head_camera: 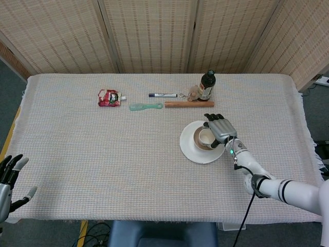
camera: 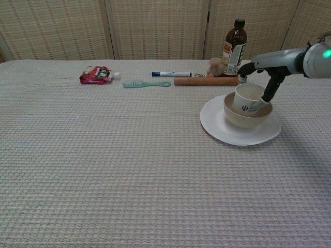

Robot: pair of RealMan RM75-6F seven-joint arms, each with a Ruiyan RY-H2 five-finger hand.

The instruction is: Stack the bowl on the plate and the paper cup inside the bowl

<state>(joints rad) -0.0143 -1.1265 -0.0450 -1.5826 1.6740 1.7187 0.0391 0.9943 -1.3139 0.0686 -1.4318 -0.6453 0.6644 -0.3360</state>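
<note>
Right hand (camera: pixel 262 72) grips paper cup (camera: pixel 247 99) seated in bowl (camera: pixel 243 117) on plate (camera: pixel 227 132); left hand (head_camera: pixel 10 177), fingers apart, over near-left table corner

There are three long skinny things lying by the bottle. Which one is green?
The green one is the brush, the leftmost of the three. The marker is white with dark blue ends, and the wooden stick is brown, lying just in front of the bottle.

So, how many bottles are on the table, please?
1. The single dark bottle stands upright near the far edge of the table, just behind the wooden stick and beyond the plate. No other bottle is visible in either view.
</note>
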